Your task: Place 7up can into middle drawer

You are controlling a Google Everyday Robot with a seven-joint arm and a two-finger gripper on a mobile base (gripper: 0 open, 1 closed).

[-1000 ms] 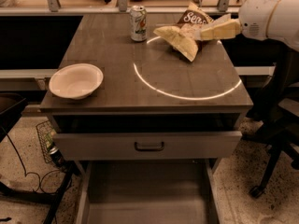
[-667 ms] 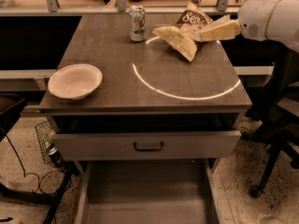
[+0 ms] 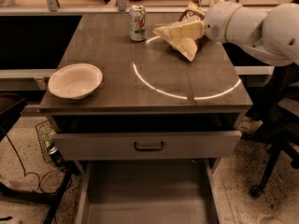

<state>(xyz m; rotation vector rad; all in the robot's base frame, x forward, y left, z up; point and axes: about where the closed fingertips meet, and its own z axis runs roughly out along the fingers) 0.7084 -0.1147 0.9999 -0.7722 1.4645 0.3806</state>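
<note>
Gripper (image 3: 157,31) advanced left, now near 7up can (image 3: 138,23), apart; grip state cannot be told; middle drawer (image 3: 145,195) open.

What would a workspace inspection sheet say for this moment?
Surface: brown wooden cabinet top, with a bright ring-shaped light reflection.
Job's things: silver-and-green 7up can upright near the back edge, not held; wide grey metal middle drawer pulled open below.
Clutter: round white bowl front left; crumpled yellow-and-brown chip bag back right; grey drawer front with black handle slightly out.
Grippers: cream hand on the white arm, over the chip bag, right of the can and apart from it.
Cables: black cables on the floor, left.
Surroundings: black wheeled chair base at right; speckled floor.
</note>
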